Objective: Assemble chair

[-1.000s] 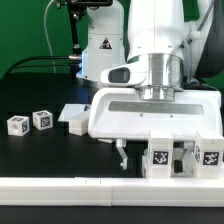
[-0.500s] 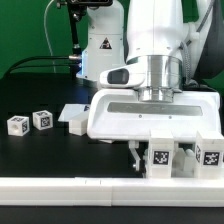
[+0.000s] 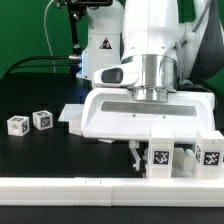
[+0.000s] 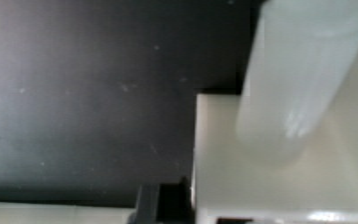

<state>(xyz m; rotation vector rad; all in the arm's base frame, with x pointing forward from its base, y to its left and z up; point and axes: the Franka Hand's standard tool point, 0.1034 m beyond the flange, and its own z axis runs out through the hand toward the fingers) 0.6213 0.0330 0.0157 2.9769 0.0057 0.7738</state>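
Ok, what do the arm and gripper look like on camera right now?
Glossy white arm with rounded shells and a grey metal cylindrical wrist; black cables run behind it. The gripper has a wide, flat white body and a thin finger.

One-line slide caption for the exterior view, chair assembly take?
Robot arm low over tagged white chair blocks; two small tagged cubes sit apart on the table.

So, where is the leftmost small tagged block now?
The leftmost block stands on the black table at the exterior view's left, close beside a second tagged block.
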